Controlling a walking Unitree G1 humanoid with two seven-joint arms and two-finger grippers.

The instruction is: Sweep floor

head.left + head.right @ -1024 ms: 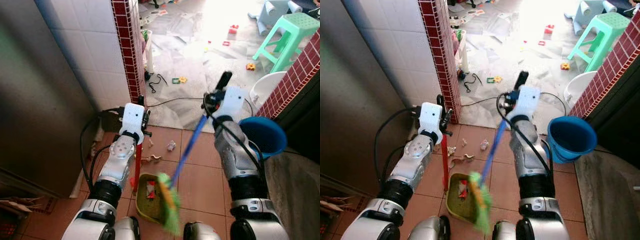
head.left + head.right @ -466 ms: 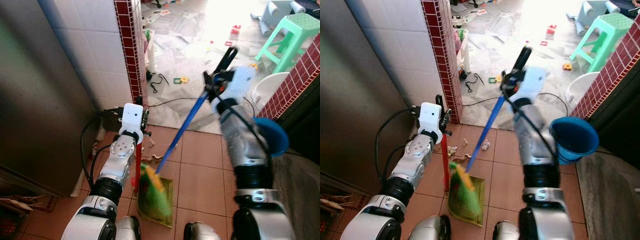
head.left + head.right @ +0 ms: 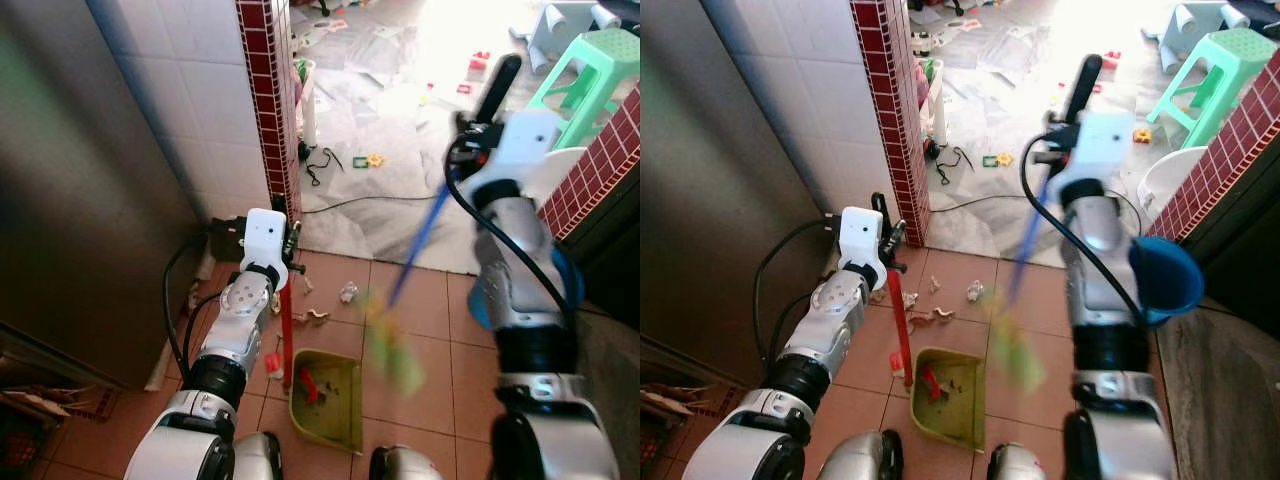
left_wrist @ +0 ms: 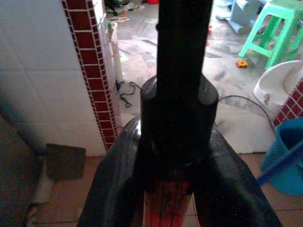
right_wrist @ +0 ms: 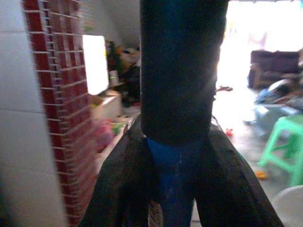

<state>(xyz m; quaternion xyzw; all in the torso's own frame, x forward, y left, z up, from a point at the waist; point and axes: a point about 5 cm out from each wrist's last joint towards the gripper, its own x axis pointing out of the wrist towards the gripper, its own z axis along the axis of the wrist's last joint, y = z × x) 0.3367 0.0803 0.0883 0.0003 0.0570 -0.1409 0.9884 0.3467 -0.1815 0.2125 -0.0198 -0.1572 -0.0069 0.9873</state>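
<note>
My left gripper is shut on the upright red handle of a green dustpan that rests on the terracotta tiles by my feet. A red scrap and crumbs lie inside the pan. My right gripper is shut on the blue broom handle, held high. The green broom head is blurred, just right of the pan. A crumpled paper, torn scraps and a red piece lie on the tiles. In the wrist views the fingers clamp the red handle and the fingers clamp the blue one.
A red-brick and white-tile pillar stands ahead on the left, with a steel panel beside it. A blue bucket sits behind my right arm. A white basin, a green stool, a black cable and scattered toys lie beyond.
The broom head swung off the dustpan toward the right, and my right arm rose. The pan now shows with debris in it. My left arm held still.
</note>
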